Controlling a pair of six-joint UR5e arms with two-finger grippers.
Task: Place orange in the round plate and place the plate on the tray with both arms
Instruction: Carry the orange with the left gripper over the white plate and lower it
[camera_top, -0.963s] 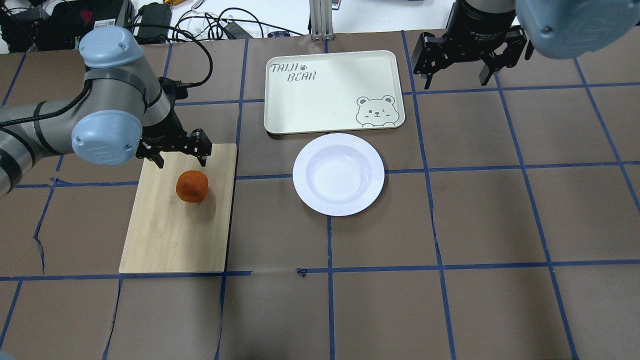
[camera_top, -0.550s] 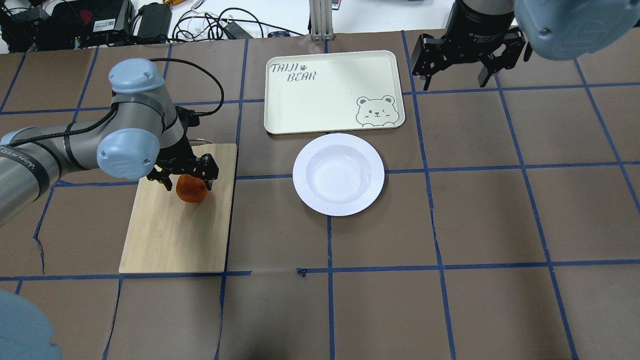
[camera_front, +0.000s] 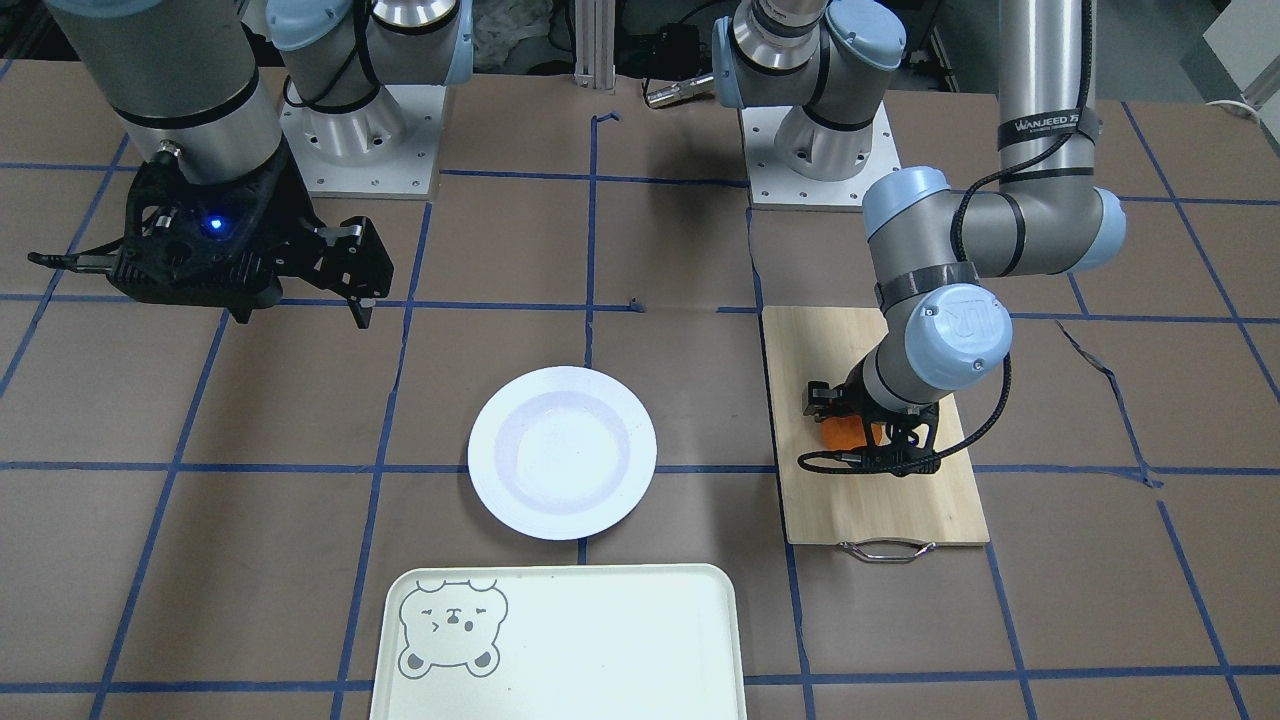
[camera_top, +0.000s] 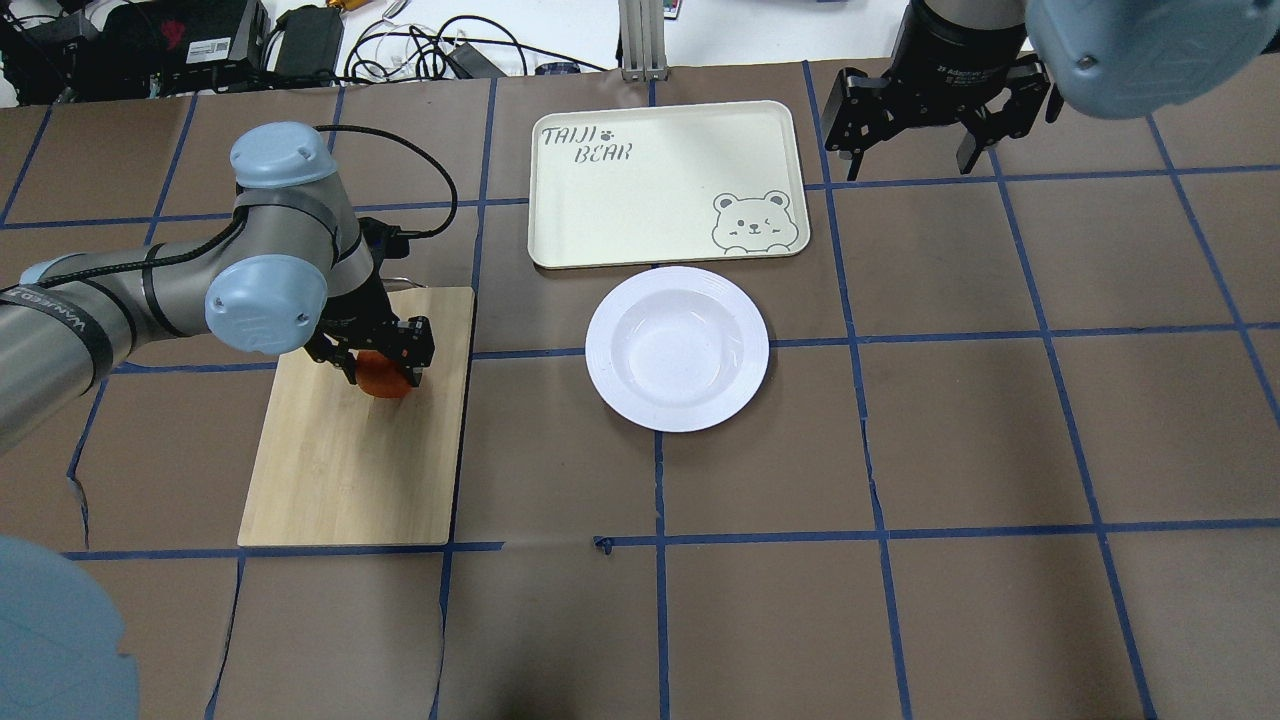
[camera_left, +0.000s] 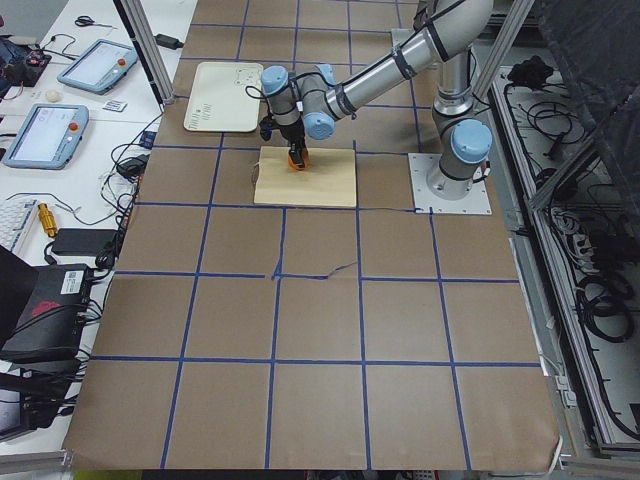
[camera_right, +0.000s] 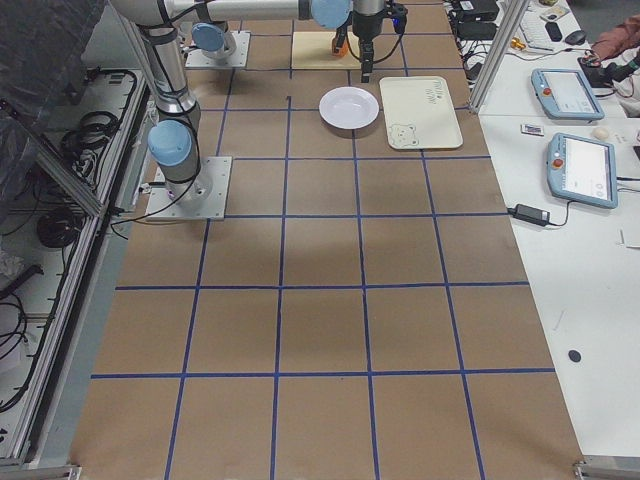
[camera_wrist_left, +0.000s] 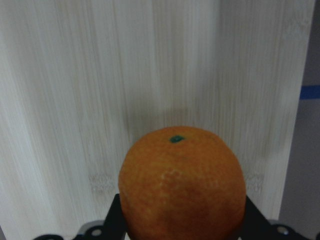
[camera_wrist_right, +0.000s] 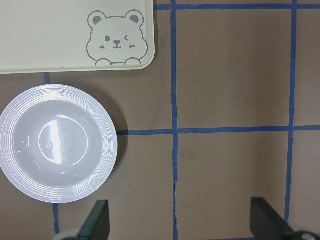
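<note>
- My left fingers (camera_top: 382, 362) clamp the orange (camera_wrist_left: 182, 185) on the bamboo board (camera_top: 340, 470).
- My right fingers (camera_top: 910, 150) hang spread above the tabletop (camera_top: 1000, 420) beside the tray (camera_top: 650, 190).
- The round plate (camera_top: 677, 348) lies just beside the tray.

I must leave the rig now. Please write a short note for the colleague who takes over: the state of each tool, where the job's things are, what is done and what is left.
Left tool: down over the orange on the bamboo board, a finger on each side; it grips the orange.
Right tool: open, empty, in the air beside the tray.
Round plate: empty, on the table next to the tray.
Done: nothing placed yet.
Left: orange into plate, then plate onto tray with both arms.
</note>
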